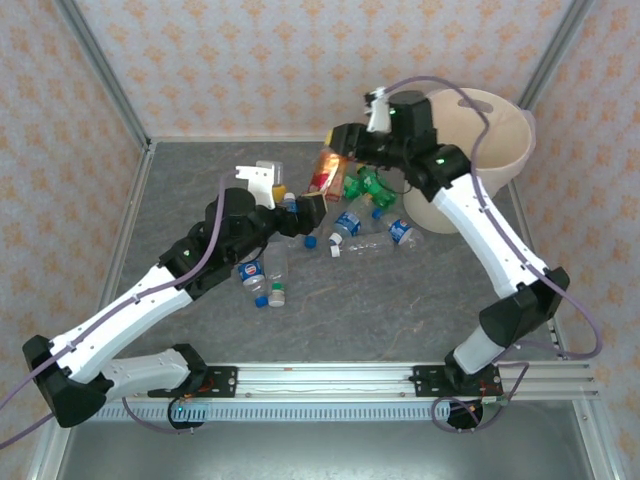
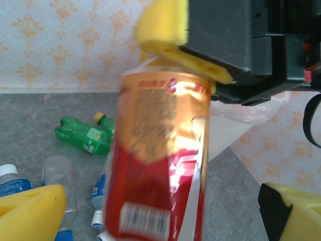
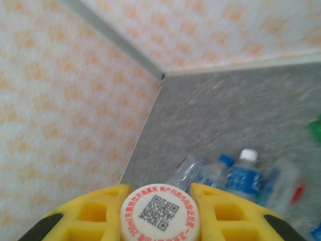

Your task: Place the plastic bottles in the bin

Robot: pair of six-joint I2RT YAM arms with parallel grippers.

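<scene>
The grey table carries the cream-white bin at its far right corner. Just left of the bin, the right gripper pinches the red-labelled bottle by its white cap. The left gripper sits nearer, its yellow fingers spread wide and clear of that bottle on both sides. Blue-labelled bottles and green bottles lie loose on the table between the arms.
</scene>
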